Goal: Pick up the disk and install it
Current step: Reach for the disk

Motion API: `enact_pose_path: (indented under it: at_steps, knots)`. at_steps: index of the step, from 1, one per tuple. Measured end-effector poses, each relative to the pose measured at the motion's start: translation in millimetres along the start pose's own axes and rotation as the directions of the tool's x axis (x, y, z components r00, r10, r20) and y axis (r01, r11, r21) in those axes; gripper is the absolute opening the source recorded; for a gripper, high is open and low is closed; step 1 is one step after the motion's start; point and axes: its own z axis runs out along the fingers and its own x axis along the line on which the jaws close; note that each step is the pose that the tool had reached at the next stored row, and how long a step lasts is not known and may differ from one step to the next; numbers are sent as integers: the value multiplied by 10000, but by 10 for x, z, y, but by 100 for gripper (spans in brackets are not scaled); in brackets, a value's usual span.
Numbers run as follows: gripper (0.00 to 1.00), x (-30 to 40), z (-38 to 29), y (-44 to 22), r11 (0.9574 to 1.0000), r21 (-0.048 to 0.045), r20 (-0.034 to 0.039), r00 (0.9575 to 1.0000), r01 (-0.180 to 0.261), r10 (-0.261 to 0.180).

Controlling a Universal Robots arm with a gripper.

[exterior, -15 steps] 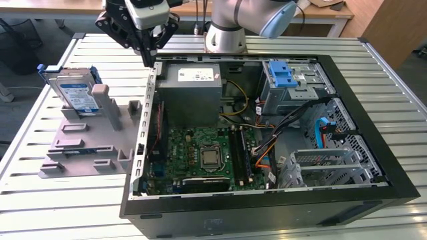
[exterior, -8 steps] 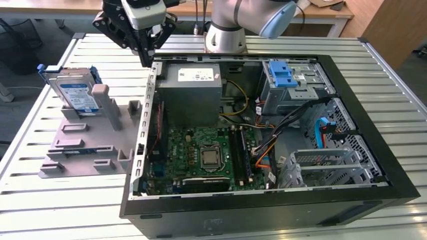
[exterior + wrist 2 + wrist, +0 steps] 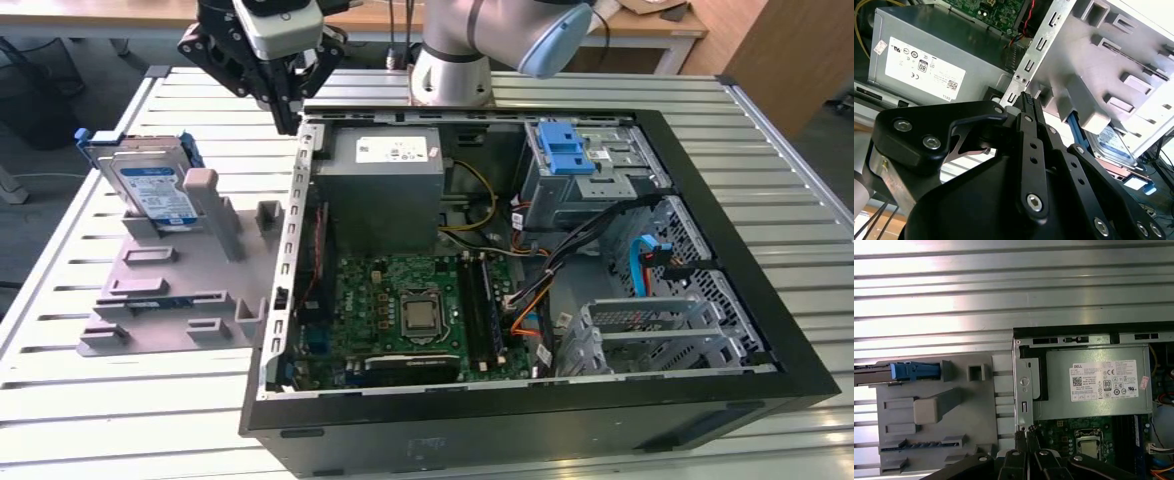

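Disk (image 3: 147, 190), flat silver in a blue plastic frame, is stood upright in the grey plastic stand (image 3: 167, 290), upper left of the exterior view. The black gripper (image 3: 287, 122), seemingly pinched shut and empty, is poised just beside the black computer case's metal rim (image 3: 304, 180), which could be clipped by a low sideways move.

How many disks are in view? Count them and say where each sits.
1. The disk stands upright in the grey holder, at the exterior view's left of the case. The cage inside the case may hide others.
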Motion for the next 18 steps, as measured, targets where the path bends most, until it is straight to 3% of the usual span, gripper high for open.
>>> enact_pose_path:
  at_steps: [18]
  knots:
    - [15, 130, 4, -10, 10000, 0, 0, 10000, 0, 0]
